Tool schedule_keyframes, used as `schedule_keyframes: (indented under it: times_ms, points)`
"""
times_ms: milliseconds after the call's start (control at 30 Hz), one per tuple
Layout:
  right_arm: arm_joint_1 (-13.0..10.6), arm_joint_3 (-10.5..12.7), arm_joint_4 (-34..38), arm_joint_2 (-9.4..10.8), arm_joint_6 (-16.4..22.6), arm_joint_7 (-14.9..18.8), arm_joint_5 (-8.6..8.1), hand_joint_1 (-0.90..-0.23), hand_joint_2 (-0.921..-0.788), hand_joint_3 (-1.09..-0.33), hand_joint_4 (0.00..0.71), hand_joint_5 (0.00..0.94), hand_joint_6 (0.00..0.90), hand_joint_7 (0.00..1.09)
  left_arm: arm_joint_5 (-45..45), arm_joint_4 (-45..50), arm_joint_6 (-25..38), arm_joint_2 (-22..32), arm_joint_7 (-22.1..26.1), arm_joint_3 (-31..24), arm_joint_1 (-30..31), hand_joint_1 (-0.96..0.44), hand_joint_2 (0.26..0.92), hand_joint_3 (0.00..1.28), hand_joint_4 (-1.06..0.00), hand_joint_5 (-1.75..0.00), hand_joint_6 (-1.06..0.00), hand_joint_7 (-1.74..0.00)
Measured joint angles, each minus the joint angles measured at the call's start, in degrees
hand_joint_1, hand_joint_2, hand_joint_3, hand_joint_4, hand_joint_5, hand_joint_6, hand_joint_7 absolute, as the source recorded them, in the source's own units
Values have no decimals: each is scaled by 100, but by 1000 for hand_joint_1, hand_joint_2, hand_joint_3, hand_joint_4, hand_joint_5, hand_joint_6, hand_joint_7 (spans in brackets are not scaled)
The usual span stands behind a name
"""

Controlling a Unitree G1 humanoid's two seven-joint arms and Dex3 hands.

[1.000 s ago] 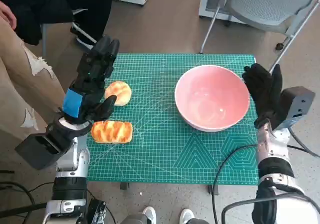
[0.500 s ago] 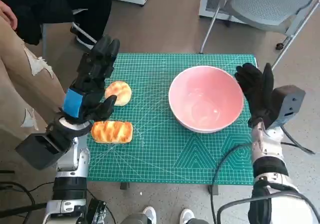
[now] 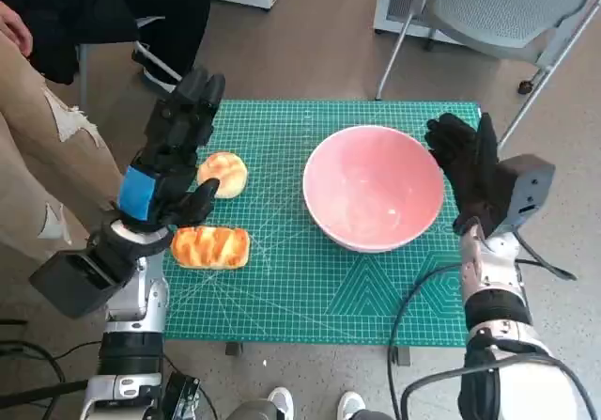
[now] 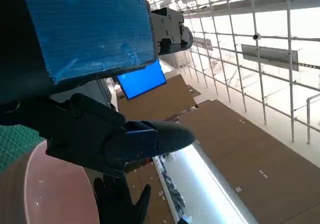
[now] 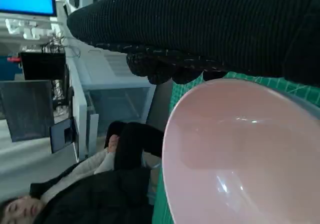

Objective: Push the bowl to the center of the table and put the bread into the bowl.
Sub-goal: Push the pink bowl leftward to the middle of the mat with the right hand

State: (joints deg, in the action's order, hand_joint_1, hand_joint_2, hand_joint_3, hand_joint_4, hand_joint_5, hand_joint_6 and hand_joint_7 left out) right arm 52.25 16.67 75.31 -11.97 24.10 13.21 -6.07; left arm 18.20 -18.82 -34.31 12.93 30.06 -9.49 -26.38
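Note:
The pink bowl (image 3: 373, 188) stands on the green mat (image 3: 310, 279), right of its middle; it also fills the right wrist view (image 5: 240, 154) and shows in the left wrist view (image 4: 45, 194). My gloved right hand (image 3: 470, 168) presses flat against the bowl's right rim, fingers spread, holding nothing. A round bun (image 3: 223, 173) and a longer golden loaf (image 3: 209, 247) lie at the mat's left. My left hand (image 3: 174, 152) hovers above them with its fingers apart and empty.
A person in dark clothes sits at the far left (image 3: 56, 25) and shows in the right wrist view (image 5: 90, 194). A grey chair (image 3: 507, 16) stands behind the table's right corner. Cables (image 3: 423, 307) hang by my right arm.
My right hand has pushed the bowl leftward across the mat, toward the middle. The left hand and both breads have stayed where they were.

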Motion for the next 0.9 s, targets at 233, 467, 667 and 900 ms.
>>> schedule_keyframes:
  times_ms: [233,467,667,900]
  points:
    - [31,-44,0,101,8,45,0,-657,-921,-773,195,5,253,18,-28,0,0,0,-19,3,0,-755,921,524,-44,-2,1,-285]
    - [71,-130,-6,190,62,78,56,-648,-921,-777,194,3,245,13,-41,0,0,0,-49,5,0,-754,921,525,-44,-2,1,-283]
    - [79,-195,-7,248,130,100,162,-676,-921,-776,192,2,241,11,-41,0,0,0,-55,7,2,-754,921,525,-43,-1,1,-280]
    - [85,-209,-7,325,159,142,189,-664,-921,-781,190,0,233,7,-41,1,0,0,-58,11,7,-752,921,525,-43,-1,1,-275]
